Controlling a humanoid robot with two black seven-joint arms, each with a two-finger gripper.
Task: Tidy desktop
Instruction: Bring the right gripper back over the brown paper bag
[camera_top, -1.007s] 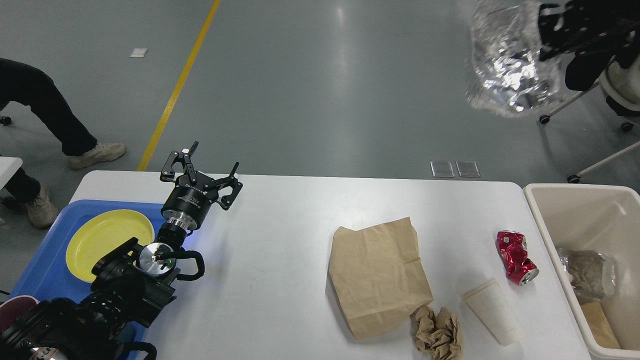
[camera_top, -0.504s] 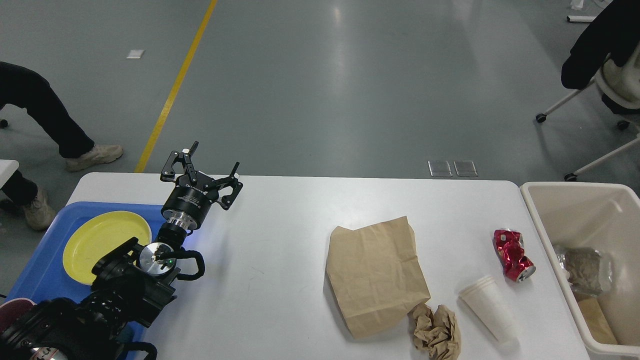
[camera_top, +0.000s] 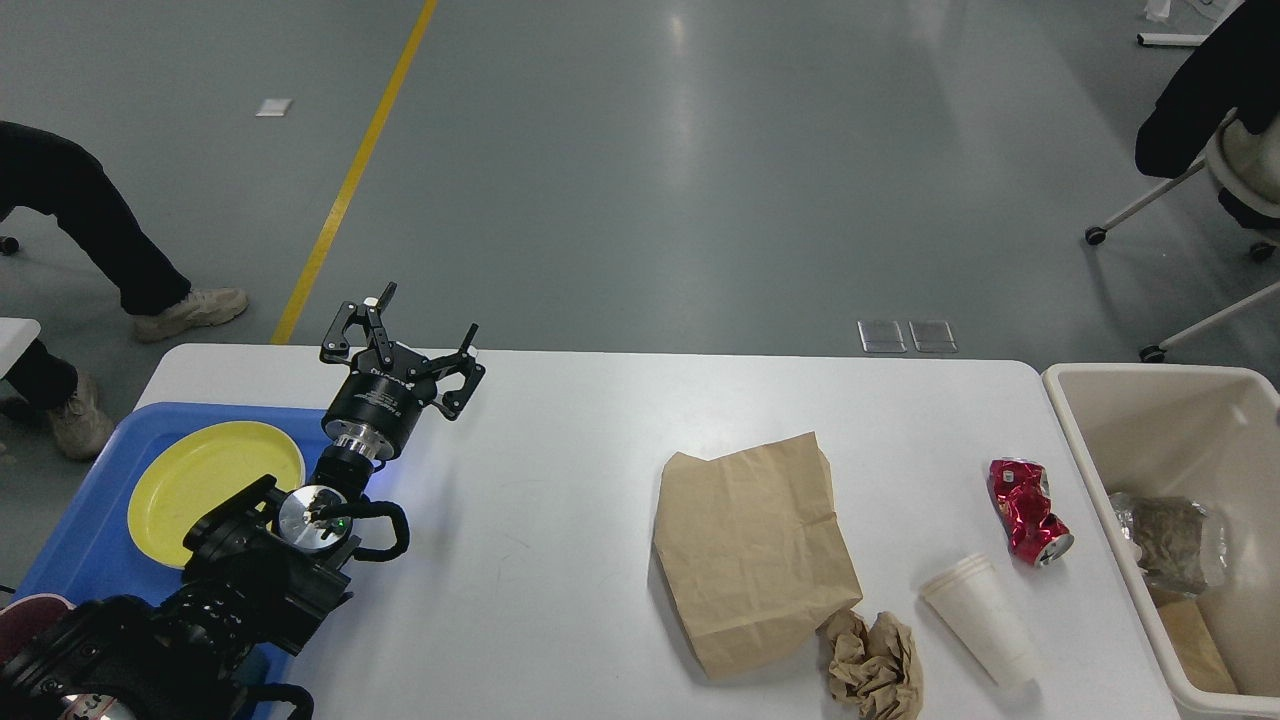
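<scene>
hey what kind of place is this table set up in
Probably a robotics lab or workshop hall, not a home. A grey sealed floor with a yellow line runs behind the desktop, a wheeled office chair stands nearby, and staged litter like a crushed red can awaits sorting.

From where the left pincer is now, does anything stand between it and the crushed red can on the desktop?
Yes. The flat brown paper bag lies on the desktop between the open left pincer and the red can. It lies low, so the pincer could probably pass above it.
</scene>
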